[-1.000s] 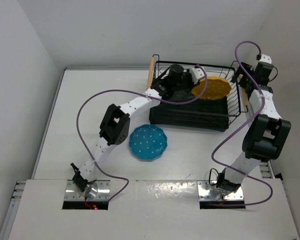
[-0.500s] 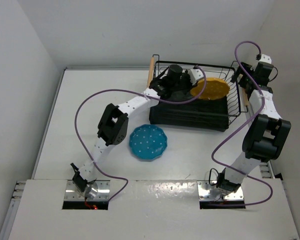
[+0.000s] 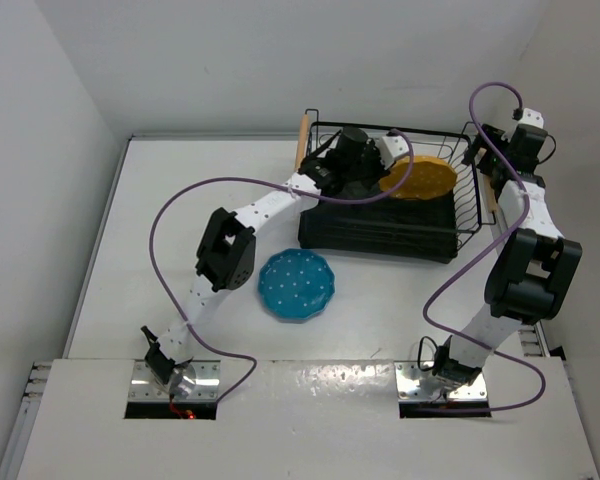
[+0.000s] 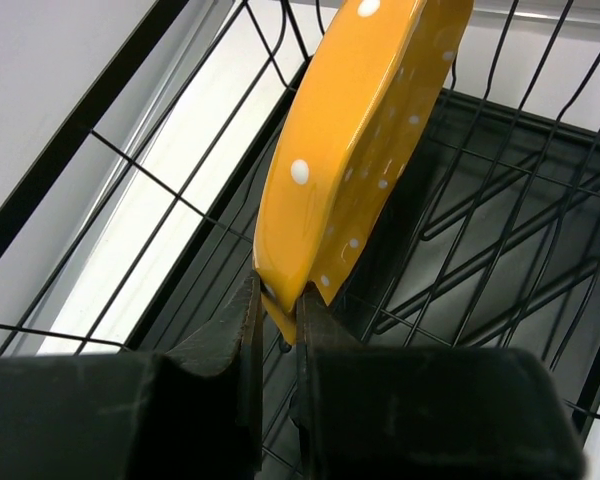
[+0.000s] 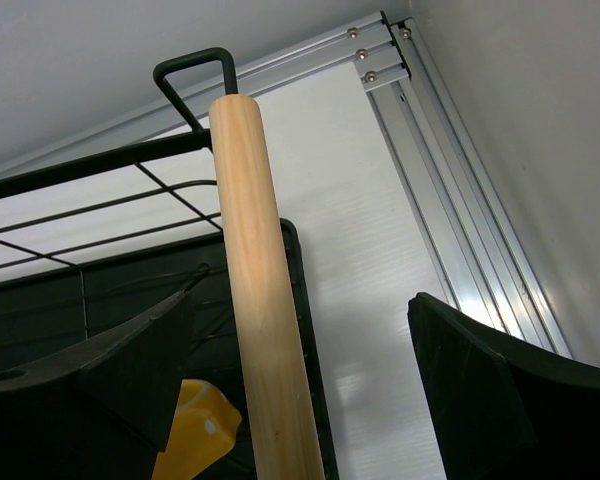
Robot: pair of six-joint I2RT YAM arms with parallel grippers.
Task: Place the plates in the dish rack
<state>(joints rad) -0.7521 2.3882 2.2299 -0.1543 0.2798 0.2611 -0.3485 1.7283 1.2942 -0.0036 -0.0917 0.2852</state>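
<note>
Plates: I counted two, both round, scalloped and white-dotted. The yellow-orange plate point(image 3: 420, 178) was held tilted inside the dish rack point(image 3: 375, 238), toward its right half and above the black tray base. I could not tell whether its edge rested on the wires. The teal plate point(image 3: 296, 285) lay flat on the table point(image 3: 180, 200), near the rack's front left corner but apart from it.

Dish rack: one, at the far side of the table, with that single plate in it. Wooden handles: two, the left handle point(image 3: 302, 143) and the right handle point(image 5: 260, 330), one on each short side.

Arms: two. I had the left arm stretched forward and rightward over the rack's left side. The left end effector point(image 4: 280, 325) was clamped on the yellow-orange plate's rim, one finger on each face. The right arm stood folded upward beside the rack's right end. The right end effector point(image 5: 300, 375) was spread wide, its fingers either side of the right handle with a gap on both sides.
</note>
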